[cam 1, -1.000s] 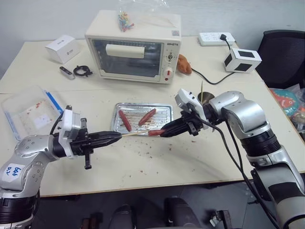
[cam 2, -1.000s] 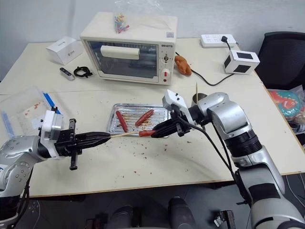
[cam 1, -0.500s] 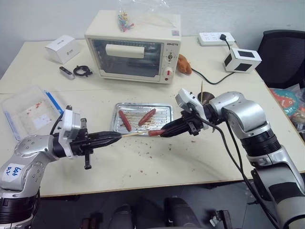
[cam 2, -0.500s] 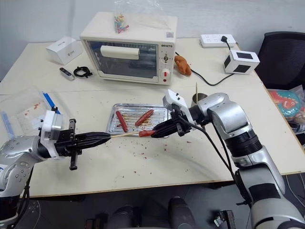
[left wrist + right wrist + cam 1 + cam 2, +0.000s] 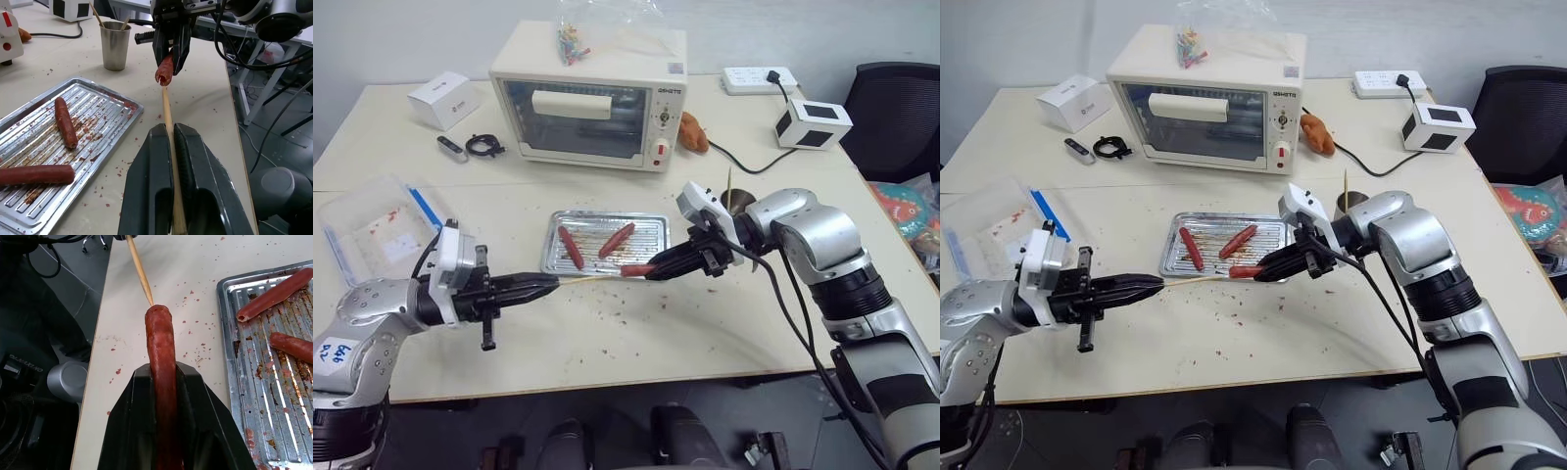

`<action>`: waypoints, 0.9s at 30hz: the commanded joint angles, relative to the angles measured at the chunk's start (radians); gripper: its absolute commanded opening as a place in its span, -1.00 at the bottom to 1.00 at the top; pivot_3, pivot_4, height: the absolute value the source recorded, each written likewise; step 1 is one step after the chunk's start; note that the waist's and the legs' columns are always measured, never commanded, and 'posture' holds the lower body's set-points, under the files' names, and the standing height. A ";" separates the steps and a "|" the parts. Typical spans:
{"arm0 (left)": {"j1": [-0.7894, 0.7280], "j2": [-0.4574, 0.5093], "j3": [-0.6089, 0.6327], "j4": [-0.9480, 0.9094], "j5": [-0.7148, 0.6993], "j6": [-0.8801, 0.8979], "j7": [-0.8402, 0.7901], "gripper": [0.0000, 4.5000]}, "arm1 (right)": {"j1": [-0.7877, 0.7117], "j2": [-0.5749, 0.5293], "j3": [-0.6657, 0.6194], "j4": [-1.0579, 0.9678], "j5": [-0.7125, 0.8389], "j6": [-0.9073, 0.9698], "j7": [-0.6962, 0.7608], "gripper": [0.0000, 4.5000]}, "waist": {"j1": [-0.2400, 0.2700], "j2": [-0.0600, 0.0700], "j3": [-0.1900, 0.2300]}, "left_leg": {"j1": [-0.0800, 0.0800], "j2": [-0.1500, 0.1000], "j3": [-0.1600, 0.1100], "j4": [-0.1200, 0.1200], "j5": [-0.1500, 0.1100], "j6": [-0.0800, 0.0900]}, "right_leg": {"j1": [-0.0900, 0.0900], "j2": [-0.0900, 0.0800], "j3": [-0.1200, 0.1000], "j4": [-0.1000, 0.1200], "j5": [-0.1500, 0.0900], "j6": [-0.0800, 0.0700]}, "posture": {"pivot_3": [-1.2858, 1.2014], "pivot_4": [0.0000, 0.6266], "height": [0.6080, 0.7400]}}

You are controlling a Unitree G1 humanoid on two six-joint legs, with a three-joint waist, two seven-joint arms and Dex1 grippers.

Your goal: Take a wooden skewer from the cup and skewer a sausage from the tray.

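left gripper clamped shut on the skewer, stick held about level above the table, point aimed at the right gripper. right gripper pinched narrow around one sausage, free end sticking out toward the skewer tip. from the right wrist view, tip meeting the sausage's end face, right at or just touching it; cannot tell whether it has gone in yet. both held in the air in front of the tray, near its front edge. two more sausages lying in the tray among crumbs. cup standing behind the right gripper, a couple of spare sticks in it, well apart from the action. judged as the piercing step, close to the end of the task. to do it well: keep stick and sausage on one line, tip centred on the end face rather than near the skin, since an off-centre or slanted entry would likely break out through the side of the slightly curved sausage. push slow and straight along the stick's own axis, with no sideways load on so thin a stick, which could bend or snap. keep both grips firm so neither slides back under the push, the smooth sausage especially.
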 commanded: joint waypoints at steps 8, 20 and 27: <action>-0.033 -0.019 -0.024 -0.013 -0.009 -0.011 -0.002 -1.00 | -0.004 -0.002 -0.007 -0.020 0.014 -0.012 0.005 -0.75 | 0.000 0.000 0.000 | 0.000 0.000 0.000 0.000 0.000 0.000 | 0.000 0.000 0.000 0.000 0.000 0.000 | 0.03 -0.52 1.00; -0.083 -0.057 -0.079 -0.002 0.012 -0.011 0.005 -1.00 | -0.009 0.008 -0.003 -0.023 0.015 -0.009 0.001 -0.75 | 0.002 0.000 0.000 | 0.000 0.000 0.000 0.000 0.000 0.000 | 0.000 0.000 0.000 0.000 0.000 0.000 | 0.03 -0.52 1.00; -0.095 -0.059 -0.086 0.020 0.036 -0.029 0.004 -1.00 | -0.014 0.008 0.001 -0.024 0.011 -0.011 0.004 -0.75 | 0.002 0.000 0.000 | 0.000 0.000 0.000 0.001 0.000 0.000 | 0.000 0.000 0.000 0.001 0.000 0.000 | 0.03 -0.52 1.00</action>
